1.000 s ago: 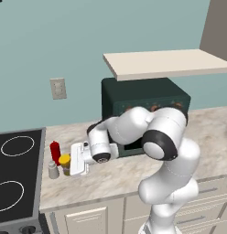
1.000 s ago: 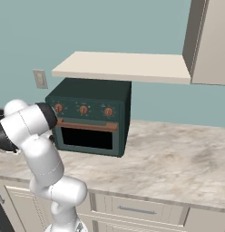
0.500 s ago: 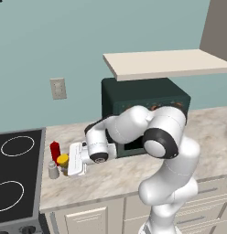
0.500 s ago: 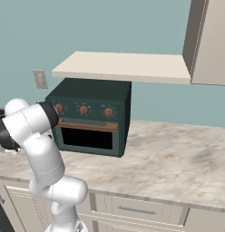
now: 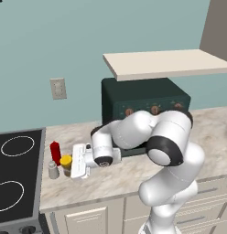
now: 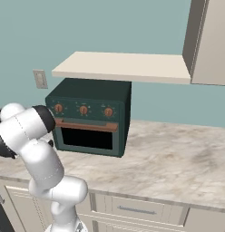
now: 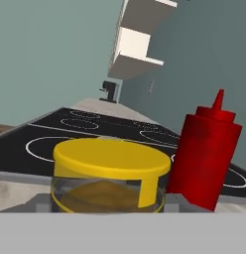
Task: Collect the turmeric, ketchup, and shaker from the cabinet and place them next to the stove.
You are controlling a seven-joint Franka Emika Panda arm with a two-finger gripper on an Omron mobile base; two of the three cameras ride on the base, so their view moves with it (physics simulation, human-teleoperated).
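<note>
**Pincer at turmeric jar, beside stove**

While the arm reaches low over the counter [image 5: 133, 176], the stove [image 5: 17, 176] lies just past the pincer [image 5: 71, 161], the cabinet [image 5: 168, 63] shelf well up and behind it. Toaster oven [image 5: 143, 107] sits behind the arm. Ketchup [image 5: 55, 152] stands beyond the pincer tip, touching or nearly touching the turmeric [image 5: 66, 164], which sits right at the tip and close up in the hand view [image 7: 111, 176], ketchup [image 7: 207, 158] to its right. Shaker [image 5: 53, 170] just past the turmeric, stove side. Pincer width: cannot tell, fingers hidden behind the jar.
</note>
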